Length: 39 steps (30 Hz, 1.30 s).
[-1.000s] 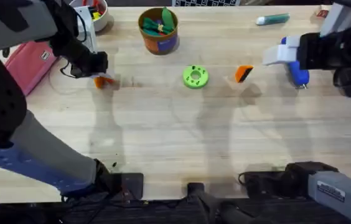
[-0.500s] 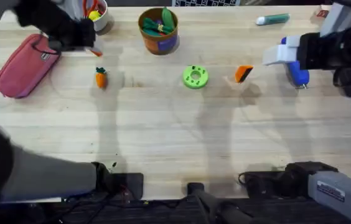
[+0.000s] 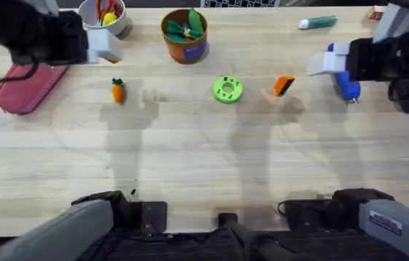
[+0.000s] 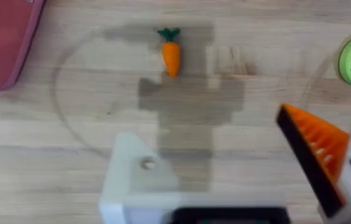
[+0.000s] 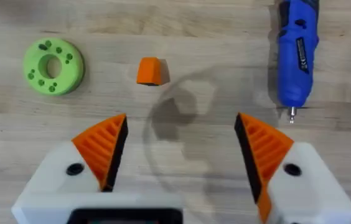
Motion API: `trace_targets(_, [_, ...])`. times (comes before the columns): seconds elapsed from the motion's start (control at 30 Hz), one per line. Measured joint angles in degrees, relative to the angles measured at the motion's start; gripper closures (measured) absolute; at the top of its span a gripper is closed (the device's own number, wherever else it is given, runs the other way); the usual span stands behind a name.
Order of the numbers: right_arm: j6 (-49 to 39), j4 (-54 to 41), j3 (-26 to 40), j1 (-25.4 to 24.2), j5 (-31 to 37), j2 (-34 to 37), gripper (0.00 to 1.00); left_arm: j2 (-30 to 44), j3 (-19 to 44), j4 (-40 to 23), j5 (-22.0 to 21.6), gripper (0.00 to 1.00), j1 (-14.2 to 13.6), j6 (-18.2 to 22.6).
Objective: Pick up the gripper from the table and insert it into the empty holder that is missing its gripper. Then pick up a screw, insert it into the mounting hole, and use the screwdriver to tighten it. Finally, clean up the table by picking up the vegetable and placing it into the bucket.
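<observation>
Left gripper (image 4: 231,168): spread wide and holding nothing; one finger is a bare white holder (image 4: 139,177) with an open mounting hole, the other carries its orange ribbed tip.
Right gripper (image 5: 178,155): spread wide and empty, both orange tips fitted, held above the table (image 3: 204,167).
Loose gripper (image 3: 283,85): lying on the wood near the right arm, well apart from the left arm's bare holder.
Step in hand: judged to be the first one, since the loose tip is not yet picked up.
Next move: a descent by the right gripper onto the small wedge is called for, with a narrow, well-centred pinch, then a handover to the bare mount.
Screwdriver (image 5: 298,53): lying flat, bit seen in the right wrist view.
Vegetable (image 4: 170,51): on the wood, apart from the bucket (image 3: 185,35).
Overhead view: the bucket is seen already holding green items.
Left wrist view: the missing tip is made plain.
</observation>
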Motion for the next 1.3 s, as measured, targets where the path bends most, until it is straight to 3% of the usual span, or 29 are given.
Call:
trace_targets(0.03, [0.00,0.00,0.00,0.00,0.00,0.00,0.009,-1.64,-1.16,0.09,-0.14,0.045,0.00,-0.59])
trace_targets(0.07, [0.00,0.00,0.00,0.00,0.00,0.00,0.009,-3.07,-2.17,0.03,-0.16,0.018,-0.02,-0.75])
trace_targets(0.27, [0.00,0.00,0.00,0.00,0.00,0.00,0.009,-12.60,-8.02,-0.07,-0.36,0.007,-0.83,-1.80])
trace_targets(0.4, [0.00,-0.56,0.00,0.00,0.00,0.00,0.009,-15.87,-8.62,-0.03,-0.38,0.007,-0.81,-1.93])
trace_targets(1.0, [0.00,-1.60,0.00,0.00,0.00,0.00,0.008,-14.31,-8.99,2.81,-0.38,0.001,-0.81,-1.98])
trace_targets(1.17, [0.00,-1.60,0.00,0.00,0.00,0.00,0.007,-14.31,-8.99,0.80,-0.38,0.001,-0.81,-2.11])
trace_targets(1.3, [0.00,-1.60,0.00,0.00,0.00,0.00,0.008,-14.28,-9.01,4.92,-0.38,0.001,-0.81,-1.16])
